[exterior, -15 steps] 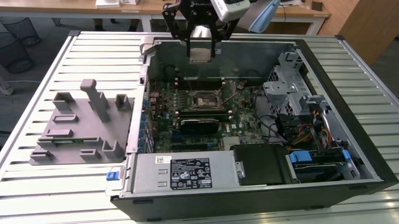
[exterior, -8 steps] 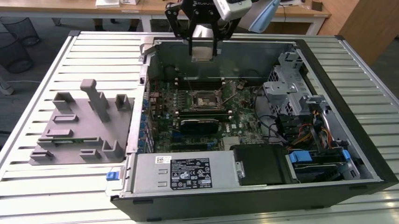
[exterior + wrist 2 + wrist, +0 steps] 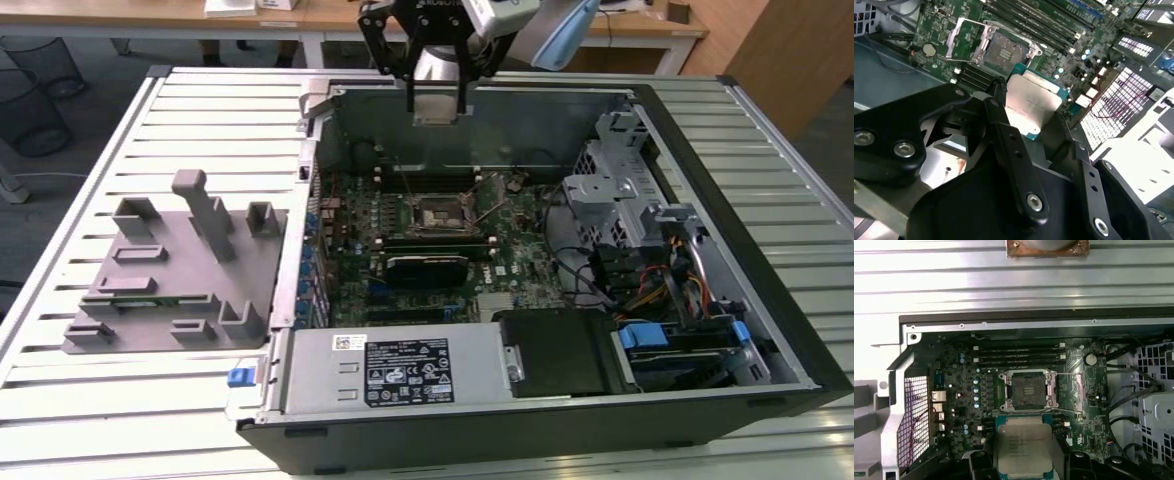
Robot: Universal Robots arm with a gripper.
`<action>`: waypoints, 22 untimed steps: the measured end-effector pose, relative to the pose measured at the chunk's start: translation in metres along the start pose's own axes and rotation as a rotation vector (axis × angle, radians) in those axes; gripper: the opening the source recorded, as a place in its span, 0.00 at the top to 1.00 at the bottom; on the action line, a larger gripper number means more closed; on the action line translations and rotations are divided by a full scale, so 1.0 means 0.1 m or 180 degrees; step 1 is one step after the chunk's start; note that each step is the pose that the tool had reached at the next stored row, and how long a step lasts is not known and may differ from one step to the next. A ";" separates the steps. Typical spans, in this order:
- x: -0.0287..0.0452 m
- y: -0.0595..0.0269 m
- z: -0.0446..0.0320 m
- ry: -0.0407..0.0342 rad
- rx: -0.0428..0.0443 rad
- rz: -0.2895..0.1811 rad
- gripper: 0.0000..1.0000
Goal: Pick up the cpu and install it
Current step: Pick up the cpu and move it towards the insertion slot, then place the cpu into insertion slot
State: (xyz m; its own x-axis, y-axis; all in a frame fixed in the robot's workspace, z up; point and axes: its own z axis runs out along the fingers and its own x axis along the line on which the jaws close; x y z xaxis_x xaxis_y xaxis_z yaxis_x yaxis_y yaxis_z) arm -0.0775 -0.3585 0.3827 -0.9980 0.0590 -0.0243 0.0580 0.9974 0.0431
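Note:
My gripper (image 3: 437, 110) hangs above the far wall of the open computer case (image 3: 747, 250), shut on the cpu (image 3: 435, 102). In both wrist views the cpu (image 3: 1033, 106) (image 3: 1024, 446) shows its silvery metal top and thin green rim, clamped between the black fingers (image 3: 1000, 112). The motherboard socket (image 3: 441, 213) (image 3: 1004, 50) (image 3: 1028, 389) lies below with its metal load frame swung open and the dark contact field bare. The cpu is well above the socket and not touching it.
A grey fixture plate with upright blocks (image 3: 174, 270) sits on the slatted table at the exterior view's left. Inside the case are a power supply (image 3: 394, 368), a black cover (image 3: 561, 350), a drive cage with cables (image 3: 634, 215) and memory slots (image 3: 1019, 354).

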 end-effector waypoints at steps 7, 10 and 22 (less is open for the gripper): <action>-0.107 0.052 0.013 0.0000 -0.0001 0.0000 0.47; -0.167 0.057 0.016 0.0000 -0.0001 0.0000 0.47; -0.195 0.059 0.018 -0.0001 0.0007 0.0008 0.47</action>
State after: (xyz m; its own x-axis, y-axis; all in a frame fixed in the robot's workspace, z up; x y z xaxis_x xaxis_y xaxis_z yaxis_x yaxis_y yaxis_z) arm -0.0576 -0.3538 0.3816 -0.9978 0.0617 -0.0245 0.0606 0.9973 0.0408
